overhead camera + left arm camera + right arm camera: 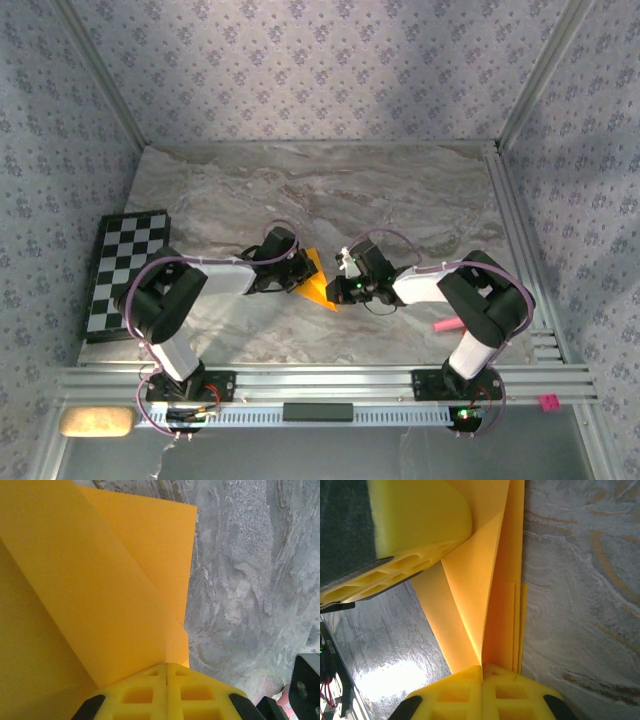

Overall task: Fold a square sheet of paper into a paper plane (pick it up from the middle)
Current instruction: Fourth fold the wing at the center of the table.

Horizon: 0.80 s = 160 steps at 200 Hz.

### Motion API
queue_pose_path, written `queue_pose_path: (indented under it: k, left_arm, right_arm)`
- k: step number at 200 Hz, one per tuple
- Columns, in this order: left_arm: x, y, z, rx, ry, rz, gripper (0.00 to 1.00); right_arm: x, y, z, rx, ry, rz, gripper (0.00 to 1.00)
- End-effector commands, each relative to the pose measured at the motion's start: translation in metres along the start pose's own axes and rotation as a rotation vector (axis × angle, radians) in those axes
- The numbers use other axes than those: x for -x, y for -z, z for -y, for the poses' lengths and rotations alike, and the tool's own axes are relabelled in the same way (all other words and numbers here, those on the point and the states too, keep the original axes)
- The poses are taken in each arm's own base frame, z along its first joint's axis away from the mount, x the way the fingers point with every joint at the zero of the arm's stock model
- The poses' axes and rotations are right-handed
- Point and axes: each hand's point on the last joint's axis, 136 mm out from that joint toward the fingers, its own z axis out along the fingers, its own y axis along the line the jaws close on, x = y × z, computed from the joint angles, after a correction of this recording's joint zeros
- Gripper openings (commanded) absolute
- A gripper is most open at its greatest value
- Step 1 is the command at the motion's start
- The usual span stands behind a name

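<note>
Both claws are pinching the partly folded square sheet of paper (318, 285) at the middle of the bench (420, 200). The left claw (166, 676) is gripping its left side and the right claw (482, 672) its right. For a clean crease, they should be pulling evenly, with layered edges aligned and no twisting.

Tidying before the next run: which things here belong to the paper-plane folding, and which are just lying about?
In the job:
- orange paper, partly folded
- left gripper and right gripper, both shut on it

Lying about:
- chequered board
- pink stick
- tan pad
</note>
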Motion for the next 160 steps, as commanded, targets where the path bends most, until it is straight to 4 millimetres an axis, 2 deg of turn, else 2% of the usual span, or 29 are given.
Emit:
queue_pose_path:
  k: [1, 105, 160]
  left_arm:
    - [0.003, -0.004, 0.009, -0.020, -0.014, 0.011, 0.08]
    - [0.001, -0.011, -0.001, 0.012, -0.017, -0.002, 0.09]
    - [-0.002, -0.012, -0.014, 0.049, -0.006, -0.005, 0.08]
  right_arm:
    - [-0.026, -0.005, 0.024, -0.080, -0.083, -0.095, 0.06]
    - [-0.028, -0.006, 0.028, -0.088, -0.100, -0.105, 0.06]
    - [-0.027, -0.005, 0.028, -0.091, -0.103, -0.103, 0.07]
